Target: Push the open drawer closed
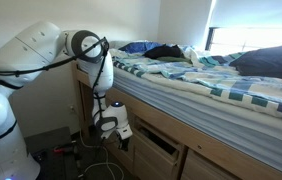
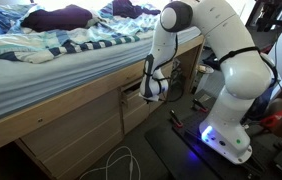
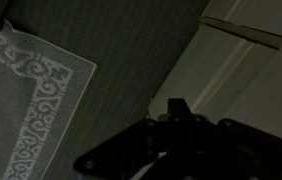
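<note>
The drawer (image 1: 159, 152) is a light-tan wooden box in the bed base, standing out a little from the matching panels, with a dark gap above its front. It shows in both exterior views (image 2: 131, 104). My gripper (image 1: 120, 133) hangs low beside the drawer's corner, close to its front (image 2: 154, 92). In the dark wrist view the fingers (image 3: 173, 106) appear as a single tip, pressed together and empty, with a pale wooden panel (image 3: 251, 70) just beyond them. I cannot tell whether they touch the wood.
The bed with striped bedding (image 1: 221, 80) overhangs the drawer. A patterned rug (image 3: 31, 90) lies on the floor. Loose cables (image 2: 121, 160) lie in front of the bed base. The robot's base (image 2: 226, 135) stands close to the bed.
</note>
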### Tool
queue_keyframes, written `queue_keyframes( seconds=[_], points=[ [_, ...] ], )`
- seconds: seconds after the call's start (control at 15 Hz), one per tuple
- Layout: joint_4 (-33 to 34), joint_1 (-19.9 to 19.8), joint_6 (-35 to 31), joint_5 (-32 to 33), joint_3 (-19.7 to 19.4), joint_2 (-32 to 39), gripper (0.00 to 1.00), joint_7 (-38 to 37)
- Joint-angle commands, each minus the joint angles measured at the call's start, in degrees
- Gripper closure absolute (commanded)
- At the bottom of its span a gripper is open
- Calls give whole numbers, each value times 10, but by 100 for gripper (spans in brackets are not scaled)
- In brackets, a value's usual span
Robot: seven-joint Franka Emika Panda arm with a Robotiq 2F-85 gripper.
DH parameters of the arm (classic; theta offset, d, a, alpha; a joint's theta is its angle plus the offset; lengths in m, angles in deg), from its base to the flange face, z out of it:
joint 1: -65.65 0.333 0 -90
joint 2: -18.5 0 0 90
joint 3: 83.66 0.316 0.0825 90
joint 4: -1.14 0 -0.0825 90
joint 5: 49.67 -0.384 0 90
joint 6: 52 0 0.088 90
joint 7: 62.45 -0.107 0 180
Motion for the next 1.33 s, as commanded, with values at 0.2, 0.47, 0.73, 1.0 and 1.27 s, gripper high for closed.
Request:
queue_keyframes(
  seconds=[0.2,0.47,0.73,1.0,1.27],
  points=[
    [-12,-101,-79,-6,89,-23,100,63],
    [48,-138,-76,-19,119,12,100,48],
    [96,-163,-74,-21,138,56,100,47],
    [145,-161,-74,-43,136,105,100,39],
    [182,-149,-74,-69,128,128,100,38]
  ],
)
